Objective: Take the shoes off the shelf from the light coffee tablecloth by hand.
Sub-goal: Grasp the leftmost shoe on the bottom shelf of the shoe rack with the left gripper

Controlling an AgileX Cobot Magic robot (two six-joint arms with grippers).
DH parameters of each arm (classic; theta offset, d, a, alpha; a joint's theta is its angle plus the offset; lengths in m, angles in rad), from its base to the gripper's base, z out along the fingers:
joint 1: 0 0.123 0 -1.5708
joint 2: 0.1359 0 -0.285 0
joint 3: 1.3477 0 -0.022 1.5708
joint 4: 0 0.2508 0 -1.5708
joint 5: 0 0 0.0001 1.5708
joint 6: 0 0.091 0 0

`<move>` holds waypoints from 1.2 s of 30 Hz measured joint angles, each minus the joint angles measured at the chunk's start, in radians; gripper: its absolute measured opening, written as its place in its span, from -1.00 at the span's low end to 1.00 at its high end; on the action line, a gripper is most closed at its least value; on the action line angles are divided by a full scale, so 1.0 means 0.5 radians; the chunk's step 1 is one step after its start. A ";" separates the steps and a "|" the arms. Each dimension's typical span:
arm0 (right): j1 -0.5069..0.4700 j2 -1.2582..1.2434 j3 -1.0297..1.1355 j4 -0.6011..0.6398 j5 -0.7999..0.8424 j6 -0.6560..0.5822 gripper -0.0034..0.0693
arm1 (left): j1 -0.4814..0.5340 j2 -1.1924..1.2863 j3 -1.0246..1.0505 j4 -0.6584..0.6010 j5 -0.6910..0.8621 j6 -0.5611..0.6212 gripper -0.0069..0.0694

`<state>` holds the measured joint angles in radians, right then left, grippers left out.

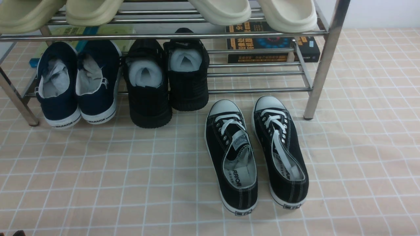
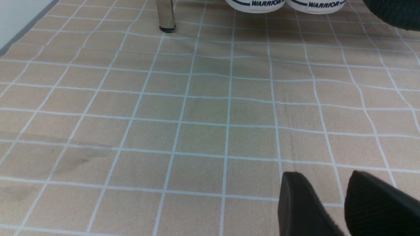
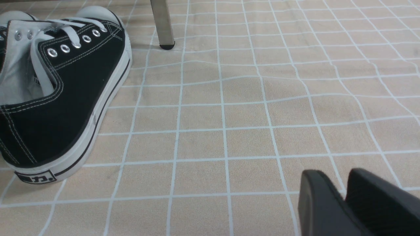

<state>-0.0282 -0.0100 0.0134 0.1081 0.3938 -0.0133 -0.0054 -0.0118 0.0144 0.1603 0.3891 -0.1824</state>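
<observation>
Navy slip-on shoes (image 1: pixel 77 85) are sitting on the steel shelf (image 1: pixel 323 59), bottom tier, left end. Our left gripper (image 2: pixel 328 183) is hanging slightly parted, empty; whether our right gripper (image 3: pixel 343 188) is parted, we cannot tell.

- The shoes (image 1: pixel 77 85), far left: navy blue canvas, light grey lining, white soles with dark "WARRIOR" lettering.
- The tablecloth (image 1: pixel 98 183) over the tabletop: light beige-peach, gridded with thin white lines.
- The shelf (image 1: pixel 323 65): shiny silver steel.
- Chunky pair (image 1: pixel 167 82): all black, white inside.
- Laced sneakers (image 1: pixel 256 154), near right: black canvas, white stitching, white laces, toe caps and soles.
- Slides (image 1: pixel 223 11), upper tier: cream.
- Book (image 1: pixel 272 46), far right: black, yellow lettering, blue pattern.
- Left fingers (image 2: pixel 305 209), right fingers (image 3: pixel 325 206): black.
</observation>
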 joint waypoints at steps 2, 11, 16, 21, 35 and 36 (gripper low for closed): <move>0.000 0.000 0.000 0.000 0.000 0.000 -0.46 | 0.000 0.000 0.000 0.000 0.000 0.000 -0.18; 0.000 0.000 0.000 0.000 0.000 0.000 -0.44 | 0.000 0.000 0.000 0.000 0.000 0.000 -0.18; 0.000 0.000 0.000 0.000 0.000 0.000 -0.42 | 0.000 0.000 0.000 0.000 0.000 0.000 -0.18; 0.000 0.000 0.000 0.000 0.000 0.000 -0.39 | 0.000 0.000 0.000 0.000 0.000 0.000 -0.18; 0.000 0.000 0.000 0.000 0.000 0.000 -0.34 | 0.000 0.000 0.003 -0.713 -0.007 -0.576 -0.18; 0.000 0.000 0.000 0.000 0.000 0.000 -0.34 | 0.000 0.000 0.006 -0.909 -0.005 -0.737 -0.18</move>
<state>-0.0282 -0.0100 0.0134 0.1081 0.3938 -0.0133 -0.0054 -0.0118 0.0176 -0.2942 0.3868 -0.5510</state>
